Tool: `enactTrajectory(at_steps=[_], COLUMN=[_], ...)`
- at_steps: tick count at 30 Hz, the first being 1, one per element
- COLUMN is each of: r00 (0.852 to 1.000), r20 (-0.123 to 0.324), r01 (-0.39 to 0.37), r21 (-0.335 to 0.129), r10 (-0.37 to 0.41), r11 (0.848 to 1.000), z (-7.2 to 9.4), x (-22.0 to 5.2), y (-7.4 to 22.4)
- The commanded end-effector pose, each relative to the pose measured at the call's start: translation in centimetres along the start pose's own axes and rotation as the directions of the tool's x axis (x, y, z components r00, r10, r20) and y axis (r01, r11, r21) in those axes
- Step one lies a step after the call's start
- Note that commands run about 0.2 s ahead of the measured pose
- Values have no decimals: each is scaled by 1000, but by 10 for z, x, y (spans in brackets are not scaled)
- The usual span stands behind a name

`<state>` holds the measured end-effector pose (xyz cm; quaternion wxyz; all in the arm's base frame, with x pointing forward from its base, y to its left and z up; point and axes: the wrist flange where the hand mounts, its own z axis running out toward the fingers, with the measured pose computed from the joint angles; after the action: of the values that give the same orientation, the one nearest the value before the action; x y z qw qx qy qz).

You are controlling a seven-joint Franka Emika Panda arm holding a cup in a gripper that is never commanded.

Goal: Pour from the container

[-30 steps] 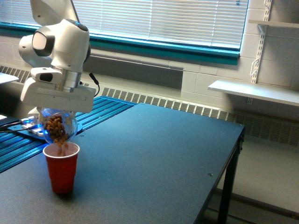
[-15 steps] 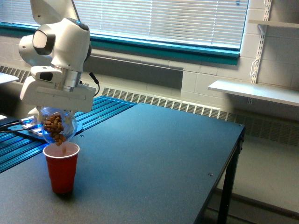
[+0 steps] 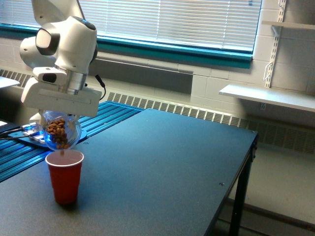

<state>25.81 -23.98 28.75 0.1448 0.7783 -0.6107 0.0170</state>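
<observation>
Room with white slatted window blinds [image 3: 167,22] over a teal sill, white block wall, a long radiator grille along the wall, and white wall shelves [image 3: 268,96] at the exterior view's right. Dark grey flat-topped bench [image 3: 162,172] fills the middle; a blue ribbed metal rail surface [image 3: 106,115] sits beside it at the exterior view's left, with a small blue-lit device [image 3: 29,132] on it behind my load. My white rounded arm [image 3: 64,46] comes down from top left, ending in a wide white block. My pincer [image 3: 60,114] is under that block, clamped on the small clear rounded container [image 3: 60,132]; the fingertips themselves are hard to make out behind the glassy wall. The container hangs in the air, tipped so its mouth points down, with brown nut-like pieces [image 3: 58,130] bunched inside toward the low side. It sits right above the opaque red plastic party cup [image 3: 64,177], just over the rim, not touching as far as I can tell. A piece or two shows at the lip of the container over the cup mouth. Red cup stands upright on the bench near the front left corner, its light inner wall visible at its top. The rest of the bench top shows only a couple of tiny screw dots.
</observation>
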Motion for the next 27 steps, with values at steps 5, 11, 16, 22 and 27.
enactTrajectory(at_steps=[5, 11, 16, 22, 27], r00=[1000, 1000, 1000, 1000, 999], r20=[-5, 2, 6, 9, 10], r01=[12, 7, 12, 25, 37], r21=[-26, -32, -38, -52, -59], r10=[-13, -7, -12, -24, -36], r11=[1000, 999, 999, 998, 998], z=[-2, -3, -3, -2, -1], x=[7, 11, 12, 11, 11], y=[0, 0, -3, -6, -11])
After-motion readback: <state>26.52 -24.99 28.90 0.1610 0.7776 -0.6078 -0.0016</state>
